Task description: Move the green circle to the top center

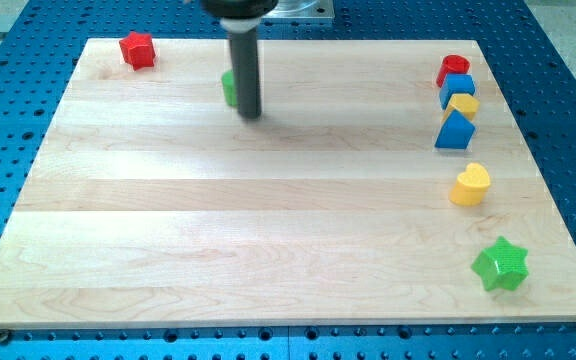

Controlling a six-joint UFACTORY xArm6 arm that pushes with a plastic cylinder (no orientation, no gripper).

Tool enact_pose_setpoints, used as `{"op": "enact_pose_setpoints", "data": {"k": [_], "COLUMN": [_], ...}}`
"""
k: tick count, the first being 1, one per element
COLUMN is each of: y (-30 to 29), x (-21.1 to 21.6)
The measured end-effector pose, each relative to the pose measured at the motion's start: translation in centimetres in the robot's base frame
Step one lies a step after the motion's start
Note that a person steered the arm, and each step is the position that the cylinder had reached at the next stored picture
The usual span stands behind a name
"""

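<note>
The green circle (228, 87) sits near the view's top, left of centre, mostly hidden behind my rod; only its left edge shows. My tip (251, 114) rests on the board just to the right of and slightly below the green circle, touching or almost touching it.
A red star (138, 49) lies at the top left. At the right edge stand a red block (454, 67), a blue block (458, 88), a yellow block (463, 104), a blue triangle-like block (455, 131), a yellow heart (471, 184) and a green star (500, 264).
</note>
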State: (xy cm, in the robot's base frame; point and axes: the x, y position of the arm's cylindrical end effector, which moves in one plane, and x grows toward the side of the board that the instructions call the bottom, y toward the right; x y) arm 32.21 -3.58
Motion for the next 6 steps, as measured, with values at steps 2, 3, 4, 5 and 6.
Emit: {"op": "enact_pose_setpoints", "data": {"k": [2,3,4,5,6], "y": [-8.3,-1.7,0.0,-2.0,2.3], "x": [2.0,-2.2,-1.9,-2.5,-4.4]}}
